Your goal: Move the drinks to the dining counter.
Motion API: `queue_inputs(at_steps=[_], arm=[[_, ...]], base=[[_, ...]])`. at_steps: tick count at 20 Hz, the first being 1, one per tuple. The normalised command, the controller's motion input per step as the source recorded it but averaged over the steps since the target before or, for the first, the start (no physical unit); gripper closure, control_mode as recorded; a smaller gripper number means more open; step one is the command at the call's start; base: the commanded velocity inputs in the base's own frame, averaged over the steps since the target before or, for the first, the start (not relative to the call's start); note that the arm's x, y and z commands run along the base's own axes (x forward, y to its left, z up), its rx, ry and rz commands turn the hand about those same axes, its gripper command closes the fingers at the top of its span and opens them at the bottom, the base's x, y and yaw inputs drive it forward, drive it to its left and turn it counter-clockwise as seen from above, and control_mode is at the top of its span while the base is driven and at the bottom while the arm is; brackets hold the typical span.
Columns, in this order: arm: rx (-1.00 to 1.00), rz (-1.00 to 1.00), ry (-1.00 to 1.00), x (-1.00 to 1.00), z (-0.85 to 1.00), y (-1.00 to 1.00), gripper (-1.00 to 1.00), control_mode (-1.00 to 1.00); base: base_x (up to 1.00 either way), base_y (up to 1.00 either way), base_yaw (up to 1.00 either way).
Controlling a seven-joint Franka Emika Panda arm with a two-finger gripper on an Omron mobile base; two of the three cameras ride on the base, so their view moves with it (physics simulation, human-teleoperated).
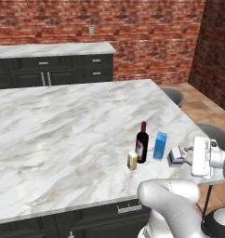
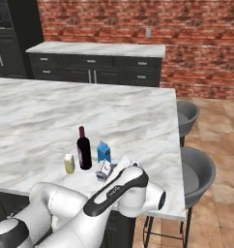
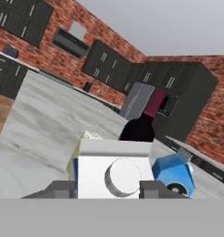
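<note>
- Left base view: red brick walls (image 1: 147, 28) close a kitchen, and the broad marble dining counter (image 1: 63, 135) fills most of the floor, with a narrower counter (image 1: 54, 49) of dark drawers behind it and grey stools (image 1: 175, 95) along its right edge.
- Near the front right of the dining counter the wine bottle (image 1: 142, 143) stands upright, the pale-yellow carton (image 1: 132, 161) just beside it on the left, the blue carton (image 1: 160, 145) close on its right.
- My gripper (image 1: 175, 157) reaches in from the right, low over the marble, with the white-grey carton (image 1: 174, 158) between my fingers, just right of the blue carton.
- Right base view: the same group sits near the counter's front edge, yellow carton, wine bottle (image 2: 83, 149), blue carton (image 2: 104, 152) in a row; the white-grey carton is just in front of the blue carton, at my gripper (image 2: 105, 171).
- Hand view: the white-grey carton sits squarely between my two finger tips (image 3: 62, 189), both pressing its sides, so I am clamped on it.
- Behind the white-grey carton the blue carton (image 3: 175, 175) shows at the right, the dark wine bottle (image 3: 138, 130) rises behind the middle, and the yellow carton (image 3: 84, 141) peeks past the white-grey carton's upper left.
- Whether any of the containers is full I cannot tell; all are closed.
</note>
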Motion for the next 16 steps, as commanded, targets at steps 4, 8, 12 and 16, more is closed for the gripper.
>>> queue_inputs(at_steps=[4,8,12,16], arm=[[-0.01,0.00,0.12,0.58,-0.39,-0.25,1.00,-1.00],[-0.08,0.00,0.18,0.23,-0.03,-0.01,1.00,-1.00],[-0.10,0.00,0.07,0.04,-0.03,0.00,1.00,-1.00],[-0.03,-0.03,0.00,0.28,-0.30,0.00,1.00,-1.00]], base=[[0.00,0.00,0.00],[0.00,0.00,0.00],[0.00,0.00,0.00],[0.00,0.00,0.00]])
